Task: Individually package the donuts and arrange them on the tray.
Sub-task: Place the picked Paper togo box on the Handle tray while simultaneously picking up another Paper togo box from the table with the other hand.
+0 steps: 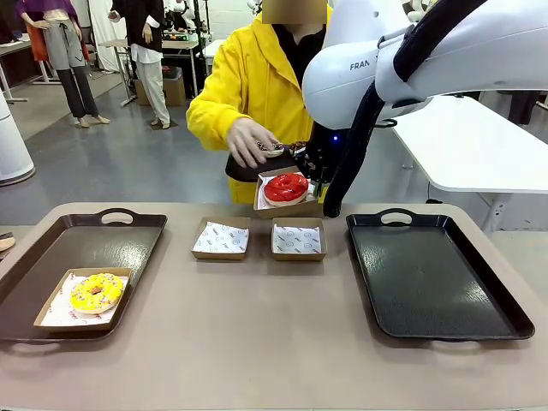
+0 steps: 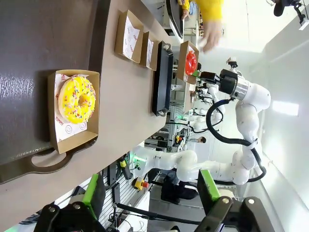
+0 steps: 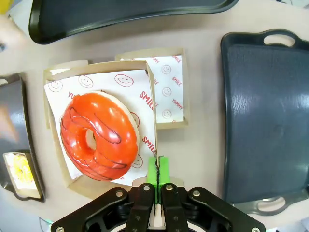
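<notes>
Nearest, the left gripper (image 2: 150, 193) stands wide open, holding nothing. At 8 o'clock the yellow donut (image 1: 96, 292) sits boxed on the brown tray (image 1: 128, 240). Mid-table lie 2 empty boxes (image 1: 221, 239), and the black tray (image 1: 428, 274) lies at 3 o'clock. At 12 o'clock the right gripper (image 3: 157, 164) is clamped shut on 1 thin wall of the carton (image 1: 287, 208) that carries the red donut (image 1: 286, 187), clear of the table (image 1: 257, 360). That 1-sided pinch could let the carton sag and tip the donut out. The person's hand (image 1: 250, 141) at 11 o'clock is near enough to be bumped.
</notes>
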### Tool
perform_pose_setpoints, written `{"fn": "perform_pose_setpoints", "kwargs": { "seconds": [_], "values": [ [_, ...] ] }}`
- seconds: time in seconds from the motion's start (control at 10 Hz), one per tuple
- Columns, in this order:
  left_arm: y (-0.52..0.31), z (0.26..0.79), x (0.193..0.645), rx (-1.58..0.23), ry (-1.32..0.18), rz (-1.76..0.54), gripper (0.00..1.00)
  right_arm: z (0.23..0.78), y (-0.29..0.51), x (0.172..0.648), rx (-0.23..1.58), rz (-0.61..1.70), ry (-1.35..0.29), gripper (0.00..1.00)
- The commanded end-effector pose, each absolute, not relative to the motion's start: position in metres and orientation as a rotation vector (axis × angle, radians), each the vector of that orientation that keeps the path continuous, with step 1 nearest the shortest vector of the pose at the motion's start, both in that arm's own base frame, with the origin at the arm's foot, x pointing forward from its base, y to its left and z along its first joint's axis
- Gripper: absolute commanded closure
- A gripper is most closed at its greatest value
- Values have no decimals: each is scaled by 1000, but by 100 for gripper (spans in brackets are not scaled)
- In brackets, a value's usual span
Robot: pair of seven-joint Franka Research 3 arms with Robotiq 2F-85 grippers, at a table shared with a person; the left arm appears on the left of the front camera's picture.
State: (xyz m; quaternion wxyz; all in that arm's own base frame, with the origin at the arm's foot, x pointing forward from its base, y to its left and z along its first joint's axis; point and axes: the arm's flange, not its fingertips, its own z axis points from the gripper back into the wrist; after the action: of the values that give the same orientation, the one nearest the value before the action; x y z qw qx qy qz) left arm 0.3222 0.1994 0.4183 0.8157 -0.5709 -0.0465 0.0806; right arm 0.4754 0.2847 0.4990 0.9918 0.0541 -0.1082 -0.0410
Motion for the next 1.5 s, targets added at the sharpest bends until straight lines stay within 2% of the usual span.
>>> {"fn": "perform_pose_setpoints", "kwargs": {
  "seconds": [0.0,1.0,1.1,1.4],
  "values": [
    [201,419,320,-1232,-103,174,0,501,284,475,108,-87,-222,100],
    [201,419,320,-1232,-103,174,0,501,284,475,108,-87,-222,100],
    [199,418,322,-1218,-99,172,0,499,285,475,108,-82,-217,99],
    [161,467,365,-1033,-76,109,0,509,227,434,46,16,-131,99]
  ]
}}
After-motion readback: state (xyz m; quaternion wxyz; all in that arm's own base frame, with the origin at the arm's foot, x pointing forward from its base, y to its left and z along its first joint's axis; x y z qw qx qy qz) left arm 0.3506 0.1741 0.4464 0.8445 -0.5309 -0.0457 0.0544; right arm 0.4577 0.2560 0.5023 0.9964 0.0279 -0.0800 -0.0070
